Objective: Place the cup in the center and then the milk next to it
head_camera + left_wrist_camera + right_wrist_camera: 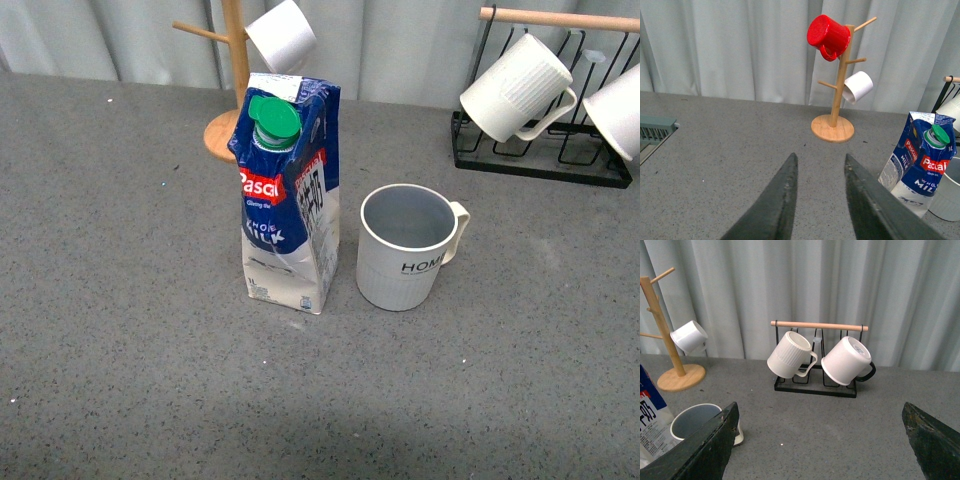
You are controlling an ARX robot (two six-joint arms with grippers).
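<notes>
The cup (404, 248) is standing upright near the middle of the bench (120, 330), handle turned away from the milk (289, 195), which is standing just beside it, apart, so both placements look complete. The left tool (819, 172) is hovering spread and empty; the right tool (820, 440) is gaping wide, gripping nothing.

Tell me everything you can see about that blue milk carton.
The milk carton is a tall blue-and-white paper-looking pack with a green screw cap, a red logo band and black print down one side. Its upper part looks creased and dented. It stands upright on the grey speckled table, left of the HOME mug, with a gap between. Neither gripper touches it.
</notes>
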